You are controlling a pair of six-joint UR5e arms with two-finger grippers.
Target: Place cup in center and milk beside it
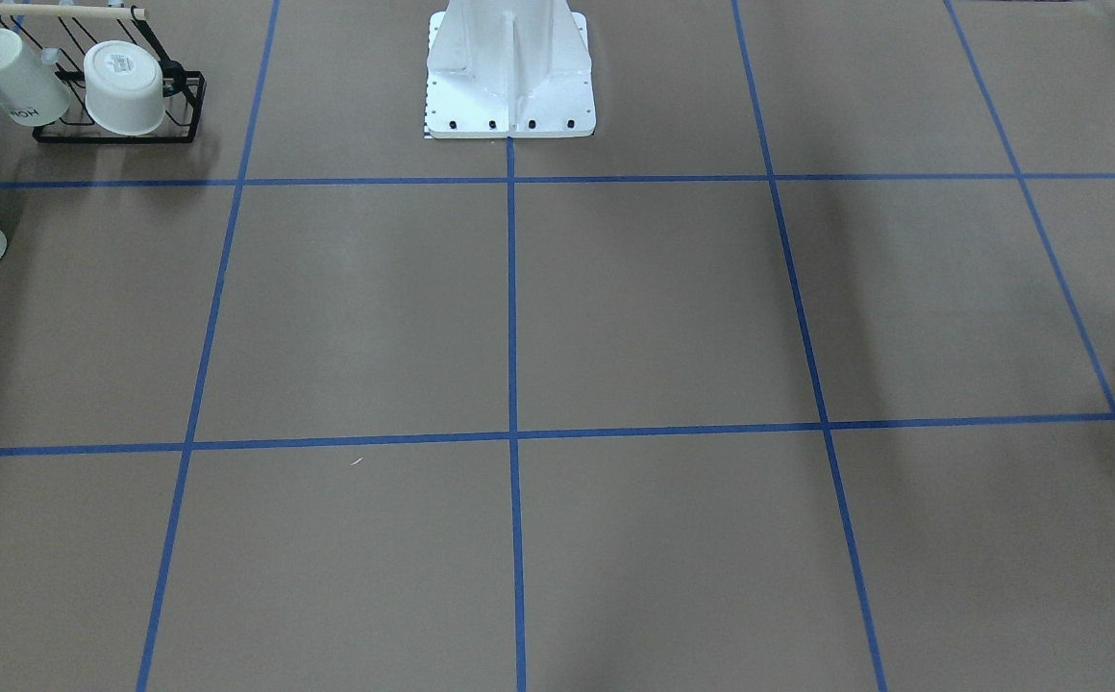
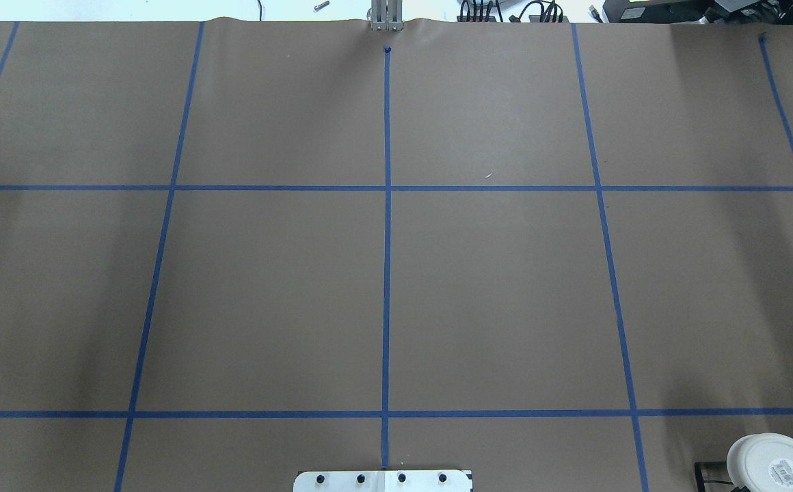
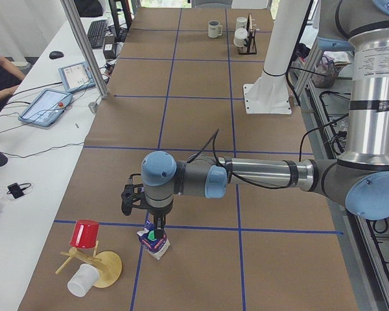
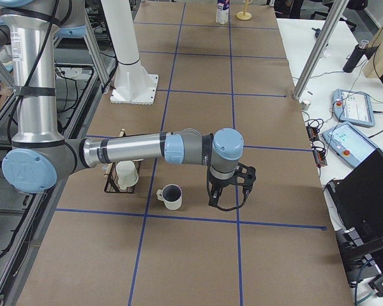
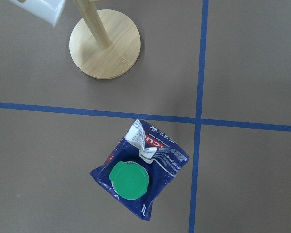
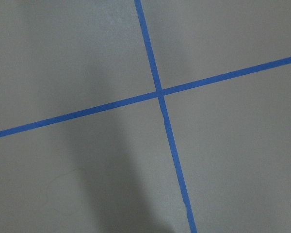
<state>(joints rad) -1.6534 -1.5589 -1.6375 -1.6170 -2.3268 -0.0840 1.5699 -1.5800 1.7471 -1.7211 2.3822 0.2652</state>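
Left hand [image 3: 153, 225] hung directly over the milk [image 3: 155, 241], its fingers pointing down toward the green cap [image 5: 129, 180]; they were spread wide. The milk stood on the desk [image 3: 194, 116] near its end on the robot's left, just beside a crossing of blue tape [image 5: 201, 73] and near a wooden stand [image 5: 105, 43]. Right hand [image 4: 225, 203] hung low over the desk at the opposite end, near the cup [image 4: 172, 196] but apart from it; it was likewise wide open. The cup stood upright between that hand and a black rack [image 4: 118, 182] holding two white mugs [image 1: 125, 88]. Cup and milk both lay well apart from the desk's centre.
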